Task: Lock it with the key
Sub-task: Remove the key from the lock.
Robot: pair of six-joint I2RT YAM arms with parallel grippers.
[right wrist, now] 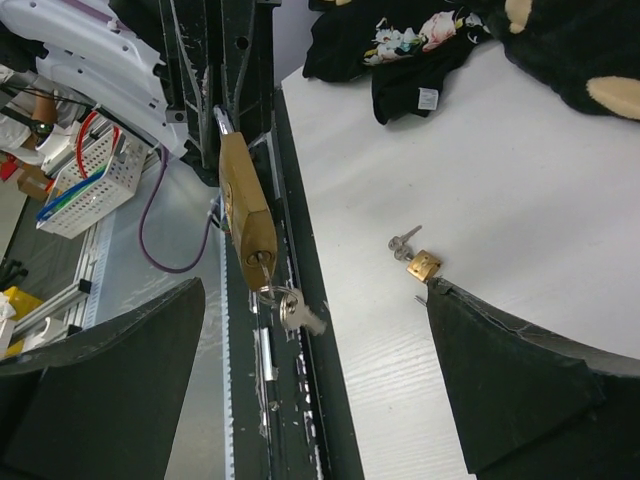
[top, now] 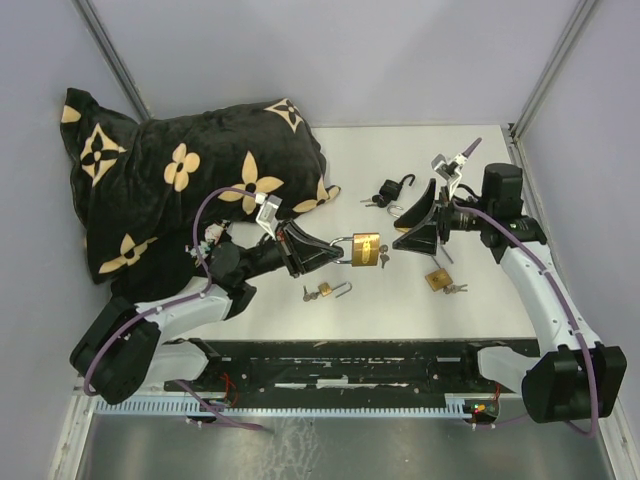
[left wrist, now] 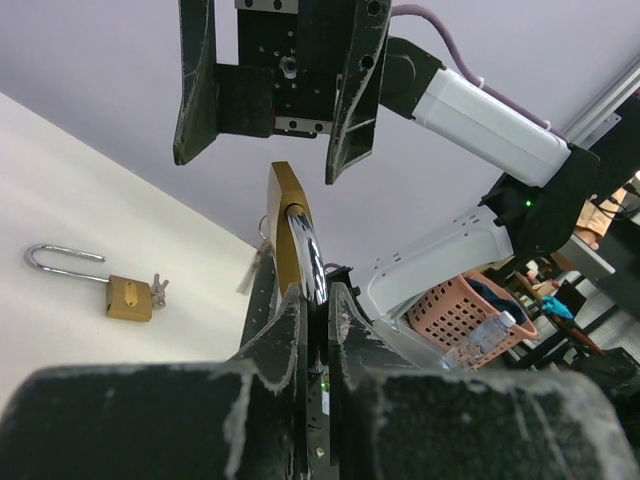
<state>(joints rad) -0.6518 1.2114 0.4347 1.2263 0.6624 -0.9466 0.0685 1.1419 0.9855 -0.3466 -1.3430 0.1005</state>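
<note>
Left pincer is clamping tight on the shackle of the brass padlock, holding it off the tabletop, mid-scene. Key is hanging from its keyhole. Right pincer is gaping wide, gripping nothing, facing the padlock close by.

The white table carries a black flower-patterned cushion behind the left gripper and an open-shackled brass padlock just nearer than it. A black padlock lies beyond the right gripper, and a second brass padlock lies on its near side.
</note>
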